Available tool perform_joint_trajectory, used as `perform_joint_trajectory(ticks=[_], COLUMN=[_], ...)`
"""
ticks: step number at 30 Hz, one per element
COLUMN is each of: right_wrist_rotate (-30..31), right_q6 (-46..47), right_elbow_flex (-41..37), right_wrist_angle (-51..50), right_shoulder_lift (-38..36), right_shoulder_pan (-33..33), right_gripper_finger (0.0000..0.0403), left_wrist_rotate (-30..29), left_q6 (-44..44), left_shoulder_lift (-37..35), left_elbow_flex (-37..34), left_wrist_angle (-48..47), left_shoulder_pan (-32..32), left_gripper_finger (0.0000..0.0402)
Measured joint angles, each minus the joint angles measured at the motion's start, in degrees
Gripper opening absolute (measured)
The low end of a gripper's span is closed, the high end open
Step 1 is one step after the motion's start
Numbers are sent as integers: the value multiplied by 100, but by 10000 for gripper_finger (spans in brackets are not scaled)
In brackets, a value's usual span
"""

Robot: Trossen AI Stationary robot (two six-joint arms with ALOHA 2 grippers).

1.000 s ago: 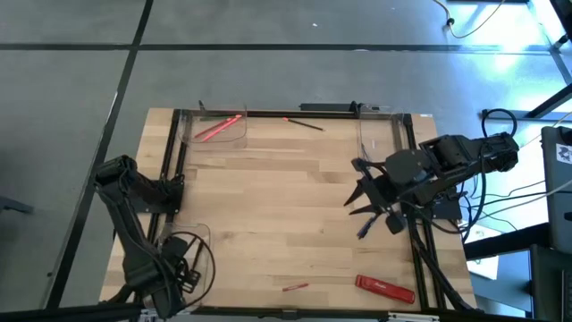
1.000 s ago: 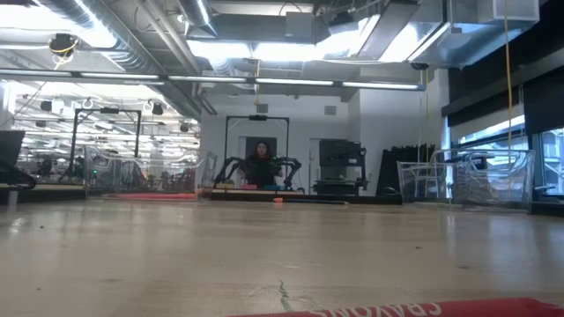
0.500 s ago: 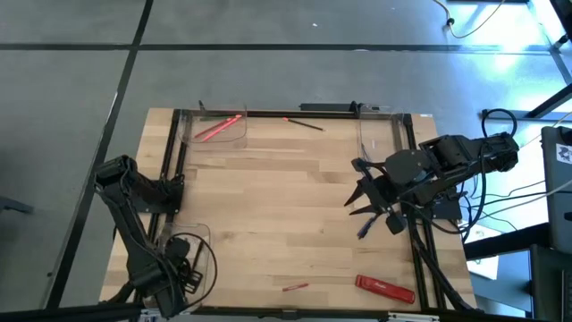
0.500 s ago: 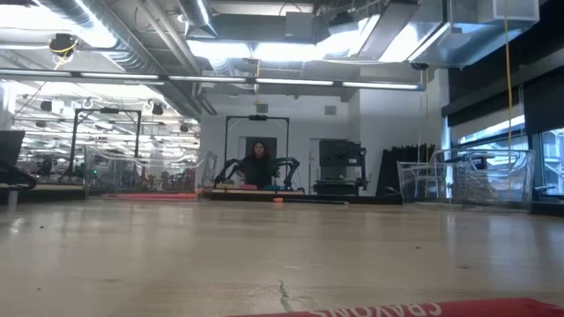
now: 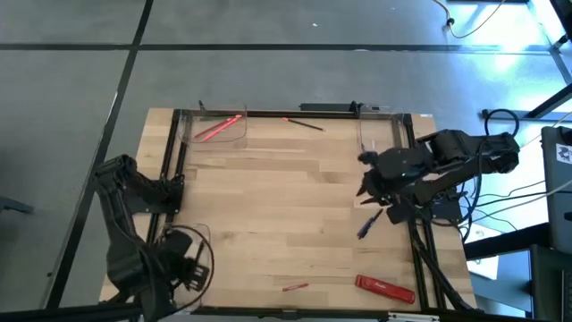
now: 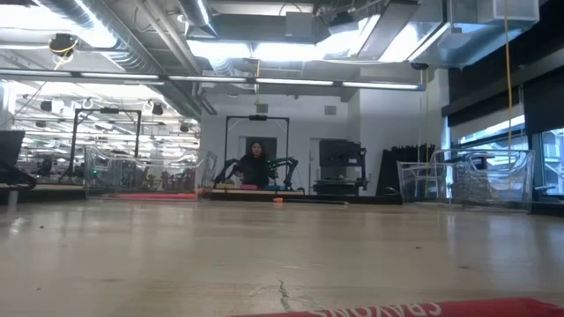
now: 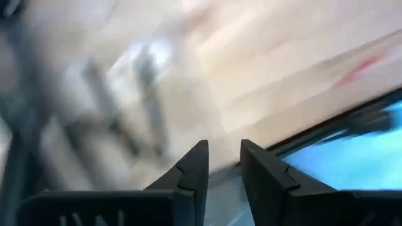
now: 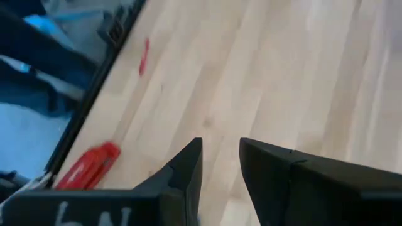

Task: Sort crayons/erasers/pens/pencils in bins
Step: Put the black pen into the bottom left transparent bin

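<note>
- Starting at the left: your left gripper (image 5: 183, 268) hangs over the near-left bin (image 5: 207, 240); the left wrist view shows its fingers (image 7: 196, 168) parted with a narrow gap and nothing between them.
- Far-left bin (image 5: 214, 121) holds red crayons (image 5: 217, 128); just right of it a thin dark pencil (image 5: 306, 124) lies loose near the table's (image 5: 268, 197) far edge, long axis roughly along that edge, slightly slanted.
- Near edge, middle: one loose crayon (image 5: 296, 287) lies almost parallel to the edge, apart from the wider flat red bar (image 5: 385, 288) to its right.
- Right: your right gripper (image 5: 366, 190) hovers over the table beside the far-right bin (image 5: 376, 134); fingers (image 8: 185, 164) released, nothing held. A blue pen-like stick (image 5: 366, 224) lies just below it in the high view.
- Judgement: that blue stick is nearest the right fingers; the loose crayon lies toward the near edge, between both arms.
</note>
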Motion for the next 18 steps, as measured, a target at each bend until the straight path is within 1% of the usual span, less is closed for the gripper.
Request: perform_joint_trajectory(ticks=[3,4,6,9,14,18], right_wrist_rotate=[-21,-46,-246,-566,-606,-589], right_q6=[328,439,570,528,98,-80], right_elbow_flex=[-306,-490,-935,-1698,-2848,-3621], right_wrist_angle=[-326,-367,-402,-349,248,936], right_shoulder_lift=[0,-11,-40,-75,-77,-75], right_shoulder_pan=[-38,-40,-41,7,268,528], right_gripper_finger=[108,108,108,108,108,108], left_wrist_rotate=[-1289,-1585,-1987,-2130,-2119,-2115], left_q6=[597,856,1382,2114,3002,3505], left_shoulder_lift=[-7,-7,-7,-7,-4,-4], left_elbow_flex=[305,359,414,437,439,439], left_wrist_angle=[-100,-132,-141,-126,53,210], left_shoulder_pan=[114,182,352,673,1119,1338], left_gripper_finger=[84,84,84,84,84,84])
